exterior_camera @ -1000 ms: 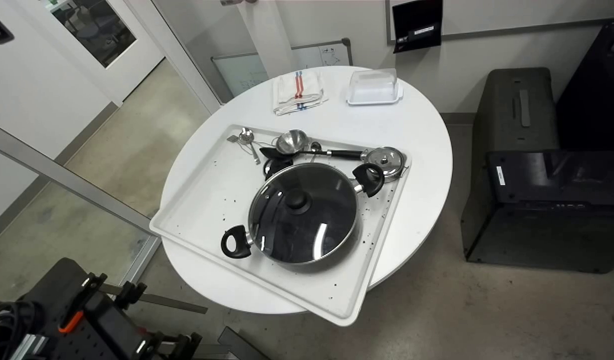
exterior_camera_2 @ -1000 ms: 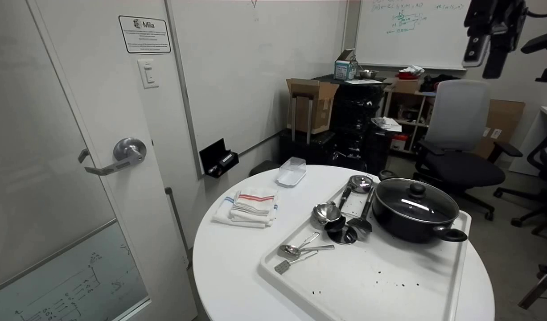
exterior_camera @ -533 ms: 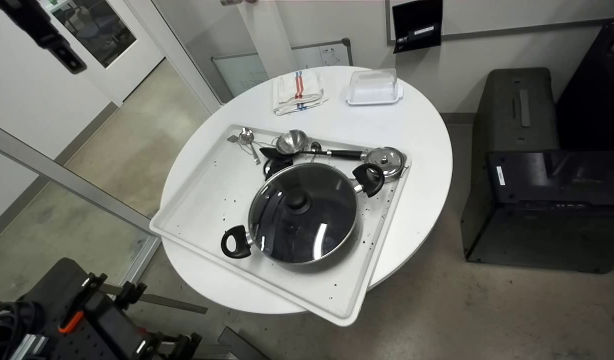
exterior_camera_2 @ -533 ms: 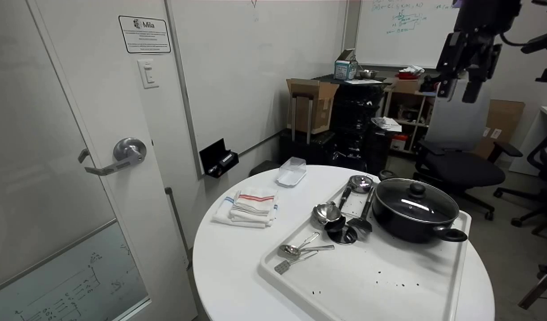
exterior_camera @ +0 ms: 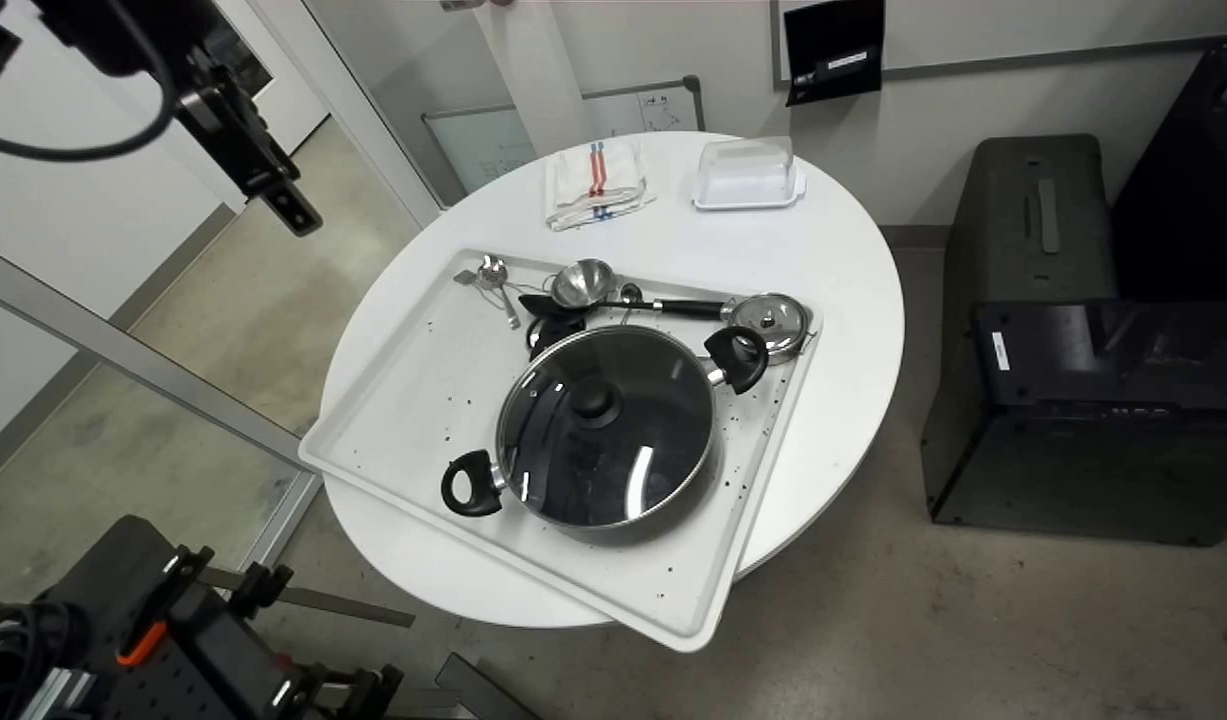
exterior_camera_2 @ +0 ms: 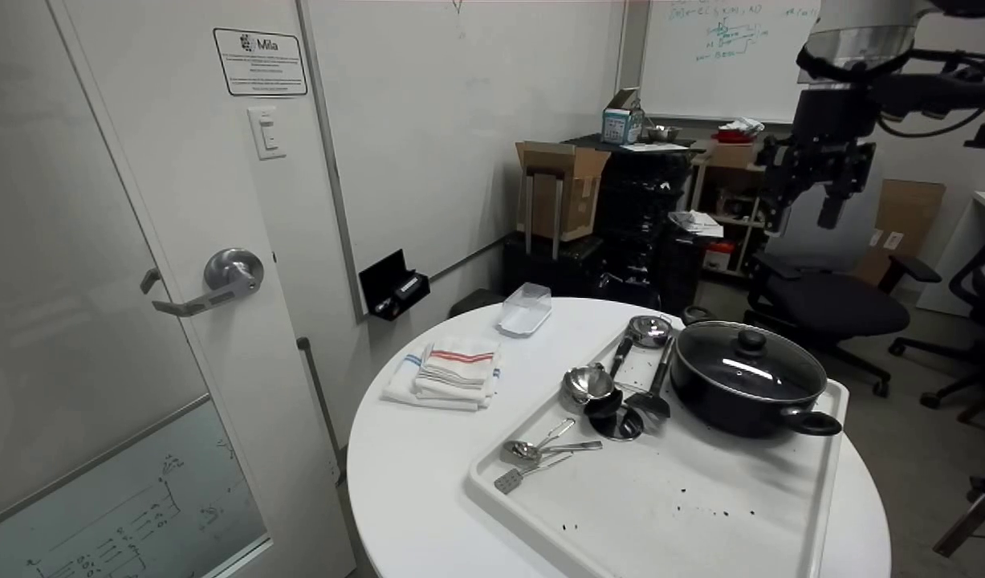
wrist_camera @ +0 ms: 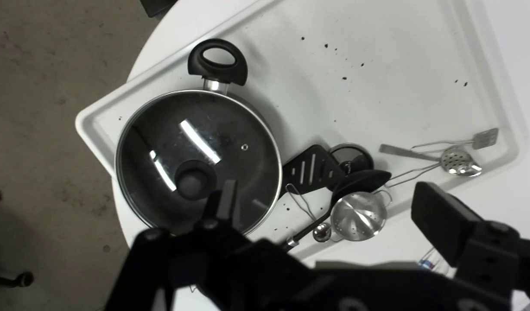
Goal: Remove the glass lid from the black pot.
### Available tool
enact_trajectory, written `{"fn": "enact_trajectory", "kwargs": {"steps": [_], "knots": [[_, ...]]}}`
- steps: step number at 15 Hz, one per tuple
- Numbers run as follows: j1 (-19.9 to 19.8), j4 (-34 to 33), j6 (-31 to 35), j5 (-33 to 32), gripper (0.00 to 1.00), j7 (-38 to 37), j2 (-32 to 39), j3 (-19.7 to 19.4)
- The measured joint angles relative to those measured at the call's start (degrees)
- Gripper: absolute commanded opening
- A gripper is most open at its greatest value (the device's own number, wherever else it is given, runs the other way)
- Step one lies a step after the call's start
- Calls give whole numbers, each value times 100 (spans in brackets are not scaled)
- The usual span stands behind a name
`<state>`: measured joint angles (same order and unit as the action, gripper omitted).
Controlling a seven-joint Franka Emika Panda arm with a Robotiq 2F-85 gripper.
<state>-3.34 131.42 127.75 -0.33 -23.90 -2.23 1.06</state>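
Hovering, jaws spread, the gripper (wrist_camera: pixel 327 194) probably needs a scoot toward wrist-view left, where the glass lid (wrist_camera: pixel 191 149) has its knob (wrist_camera: pixel 192 184).

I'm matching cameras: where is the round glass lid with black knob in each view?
In an exterior view: round glass lid central, slightly low.
In an exterior view: lid right of centre, below middle.
Wrist view: lid left of centre, partly behind the black claw.
Shared landmark: white rectangular tray.
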Motion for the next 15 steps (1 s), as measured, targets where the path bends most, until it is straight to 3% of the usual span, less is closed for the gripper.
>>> {"fn": "enact_trajectory", "kwargs": {"steps": [6,15], "knots": [[-83,11,826,-467,100,-432,646,-375],[-117,-41,1927,-514,100,-455,1576,-1023]]}}
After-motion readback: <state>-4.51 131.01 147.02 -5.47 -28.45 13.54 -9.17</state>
